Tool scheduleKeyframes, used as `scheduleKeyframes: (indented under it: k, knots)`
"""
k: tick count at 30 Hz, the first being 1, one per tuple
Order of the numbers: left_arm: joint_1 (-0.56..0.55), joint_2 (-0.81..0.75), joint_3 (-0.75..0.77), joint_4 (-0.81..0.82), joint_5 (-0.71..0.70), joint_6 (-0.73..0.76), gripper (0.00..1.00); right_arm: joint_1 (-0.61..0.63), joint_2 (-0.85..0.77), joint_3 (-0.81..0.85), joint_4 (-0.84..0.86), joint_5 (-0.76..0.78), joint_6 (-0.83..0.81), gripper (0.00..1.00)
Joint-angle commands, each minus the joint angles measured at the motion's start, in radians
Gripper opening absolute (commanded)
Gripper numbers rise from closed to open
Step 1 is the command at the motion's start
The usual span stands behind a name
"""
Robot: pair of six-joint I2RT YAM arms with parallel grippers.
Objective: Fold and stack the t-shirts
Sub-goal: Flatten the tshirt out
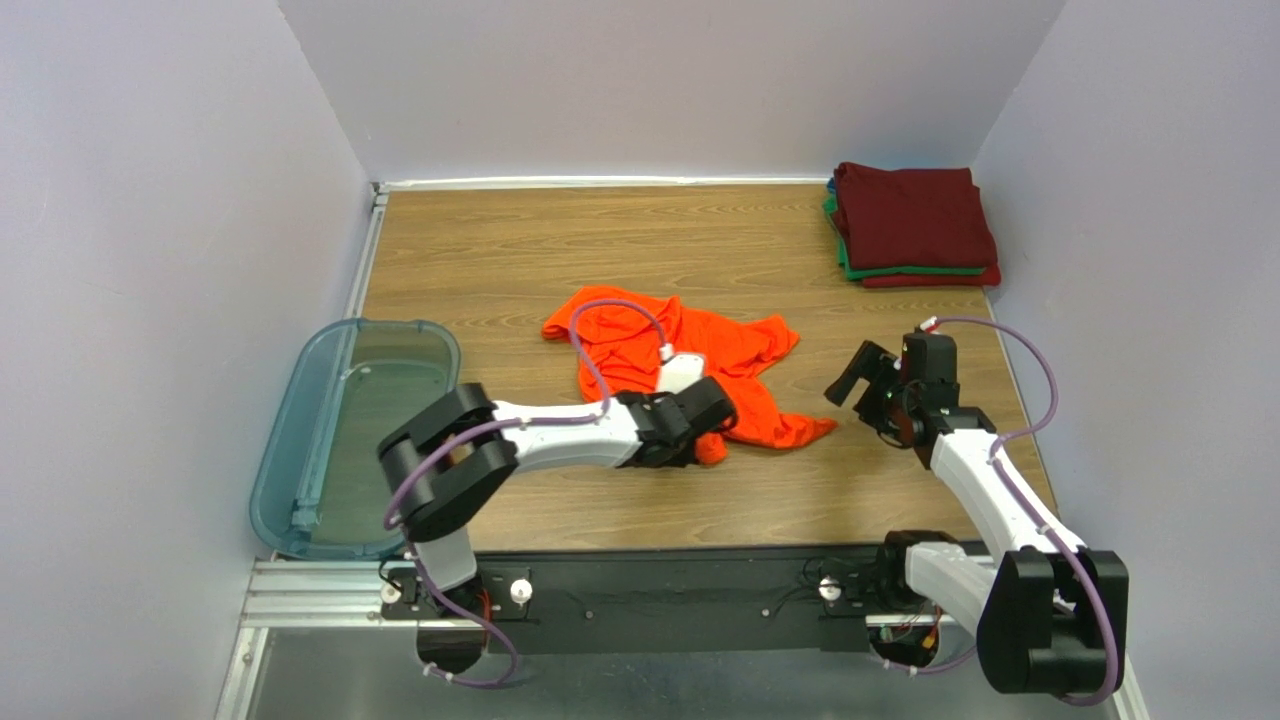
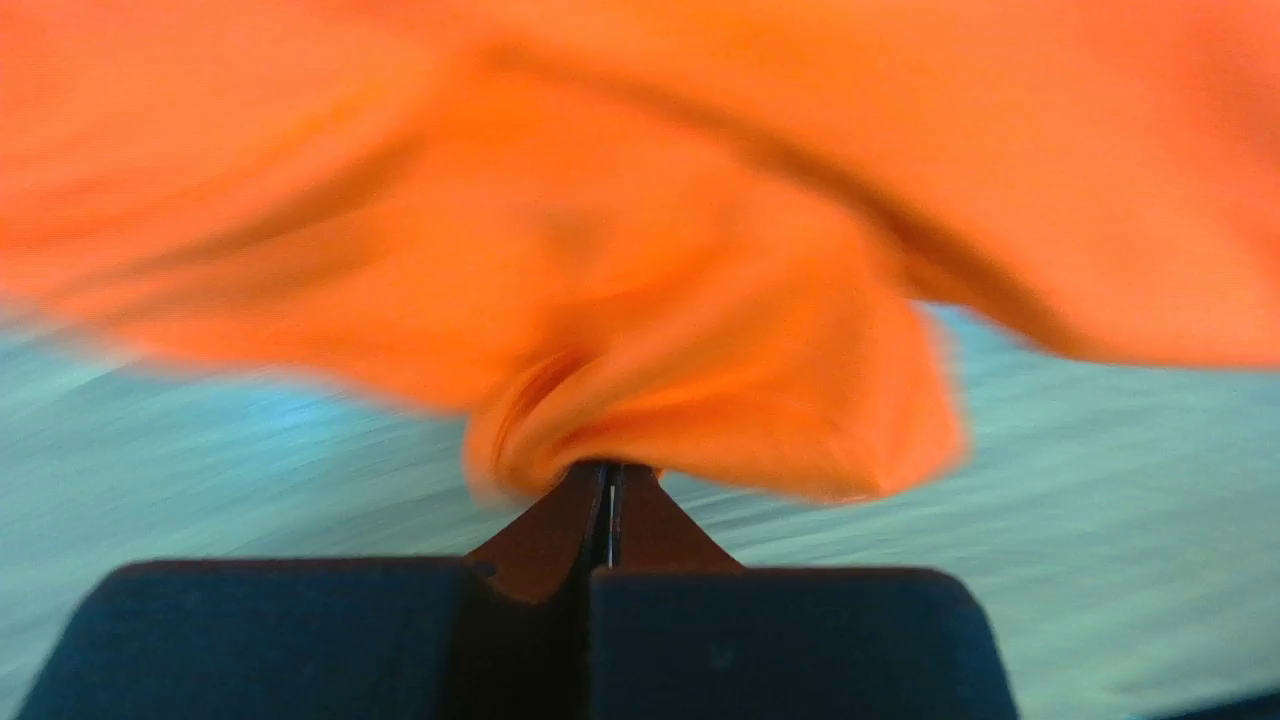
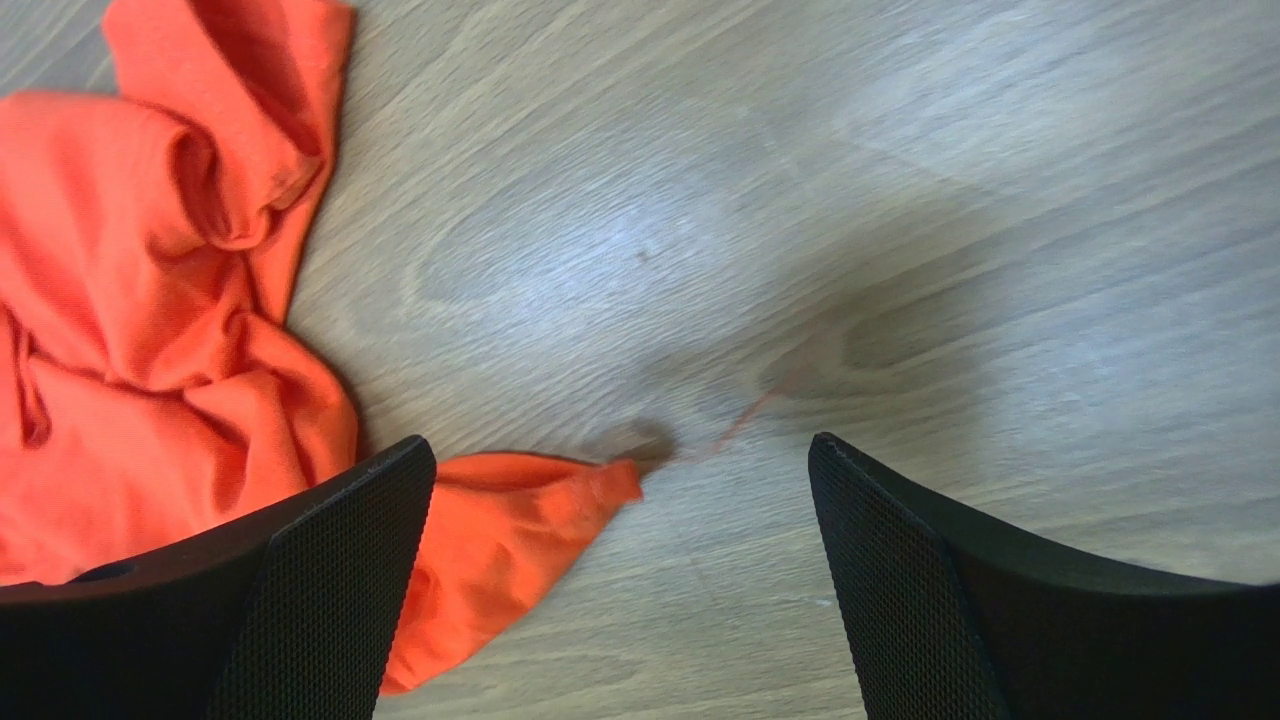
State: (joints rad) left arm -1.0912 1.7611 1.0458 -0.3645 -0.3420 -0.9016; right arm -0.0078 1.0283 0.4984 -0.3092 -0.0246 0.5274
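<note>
Left jaws are shut on the orange shirt [image 1: 736, 353], mid bench [image 1: 496, 255]. Right jaws are wide open, empty, over bare wood beside it. Folded pile [image 1: 914, 225] fills the far right corner.

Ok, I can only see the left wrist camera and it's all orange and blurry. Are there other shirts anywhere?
Observer: Yes, a folded stack of t-shirts sits in the far right corner, with a maroon one on top.
Operator: What's the other arm doing?
Observer: The right end effector is open over the wooden tabletop, by a corner of the orange t-shirt.
Operator: Anything on my side?
Observer: A translucent blue-grey bin lies off to the left.
</note>
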Motion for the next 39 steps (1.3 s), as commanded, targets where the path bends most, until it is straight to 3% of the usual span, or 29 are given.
scheduleKeyframes:
  k: [1,4,11,23,26,29,35,39]
  knots:
    - [0.059,-0.17,-0.136,-0.158,-0.172,-0.117,0.0,0.006,0.001,-0.02,-0.008,-0.119,-0.029,1.0]
    - [0.082,-0.236,-0.19,-0.175,-0.216,-0.151,0.0,0.006,0.012,-0.02,-0.008,-0.156,-0.027,1.0]
    - [0.091,-0.354,-0.266,-0.264,-0.282,-0.235,0.0,0.176,0.019,-0.032,-0.028,-0.118,0.046,0.98]
    - [0.099,-0.531,-0.357,-0.165,-0.27,-0.215,0.0,0.196,0.163,-0.06,0.048,-0.06,0.089,0.64]
    - [0.1,-0.56,-0.334,-0.157,-0.298,-0.203,0.0,0.195,0.193,-0.052,0.1,-0.063,0.086,0.42]
    - [0.103,-0.597,-0.3,-0.16,-0.333,-0.171,0.0,0.196,0.222,-0.015,0.117,-0.084,0.085,0.01]
    - [0.126,-0.676,-0.1,-0.26,-0.544,-0.142,0.0,0.195,0.046,0.148,0.09,-0.069,0.069,0.01]
    - [0.143,-0.738,0.06,-0.18,-0.615,-0.007,0.0,0.196,-0.042,0.284,0.042,-0.023,0.077,0.01]
